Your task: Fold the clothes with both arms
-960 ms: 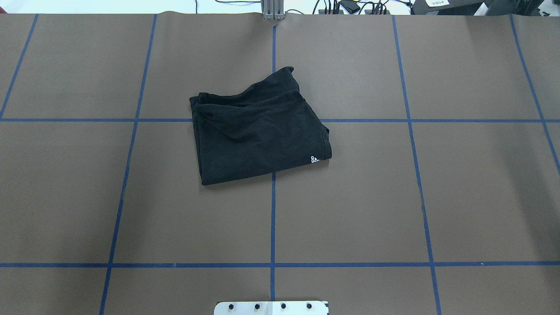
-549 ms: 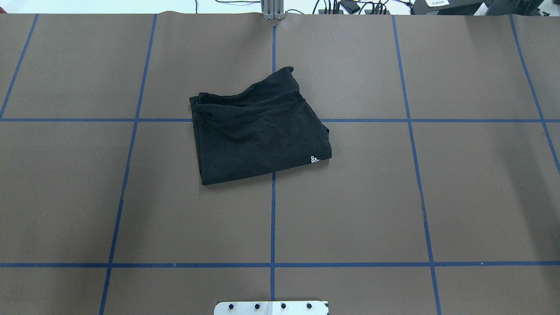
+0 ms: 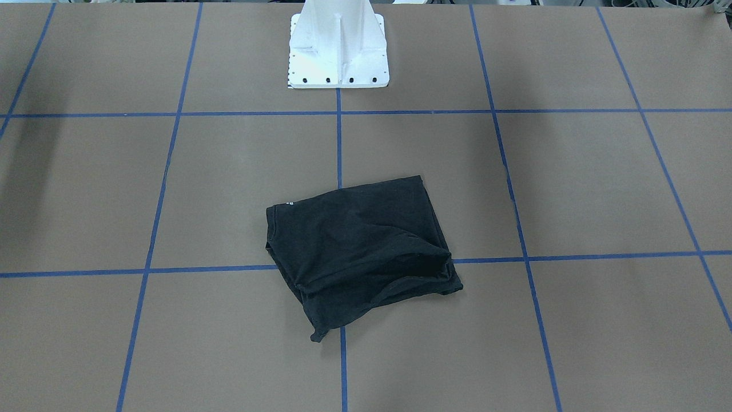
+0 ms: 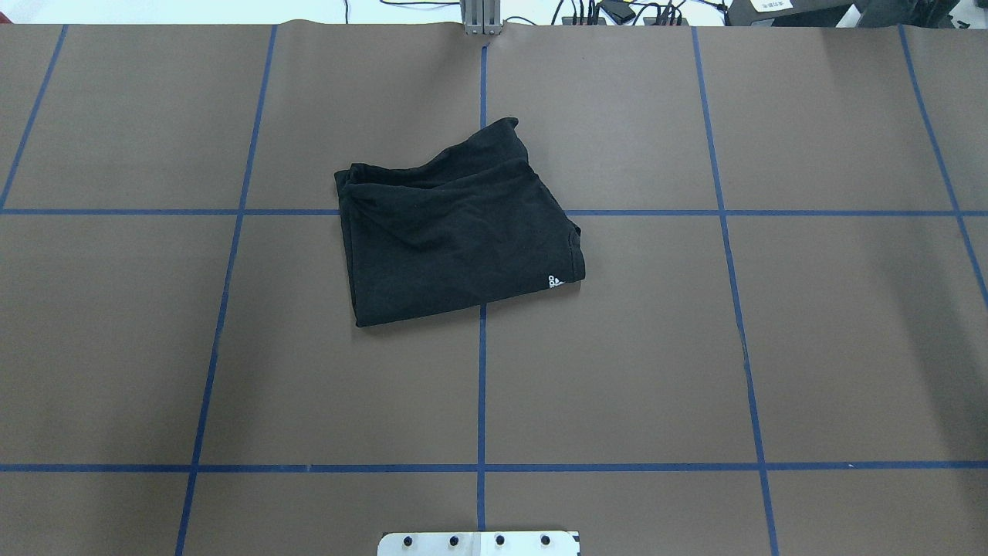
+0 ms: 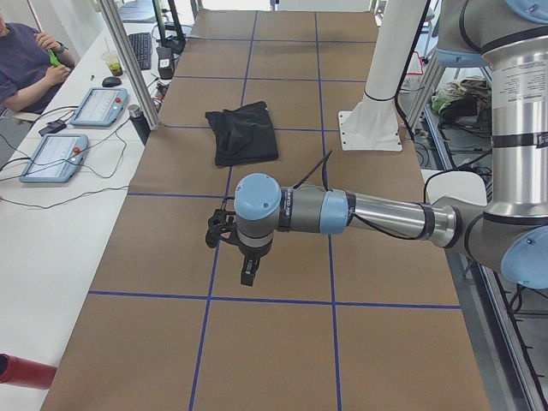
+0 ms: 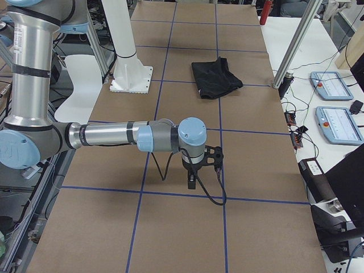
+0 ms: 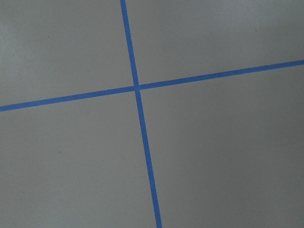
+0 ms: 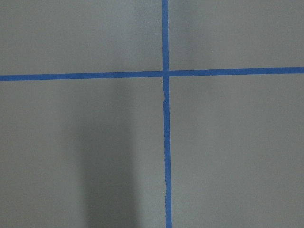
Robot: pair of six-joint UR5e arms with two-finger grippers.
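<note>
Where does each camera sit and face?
Front-facing: across the table, facing the robot; T-shirt, white pedestal; no arms.
Overhead: behind the robot, looking forward and down; T-shirt, pedestal foot only.
Exterior left: table's end; left arm near, T-shirt beyond.
Exterior right: opposite end; right arm near.
Left wrist: down onto a tape cross; no body.
Right wrist: likewise.
Shared: T-shirt in all exterior views.

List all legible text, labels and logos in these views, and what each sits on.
No text reads clearly in any view.
White print on the black T-shirt: too small to read.
Lettering on the left arm: blurred.
Lettering on the right arm: blurred.
White label on dark equipment beyond the table: too small.
Tablet screens: unreadable.
</note>
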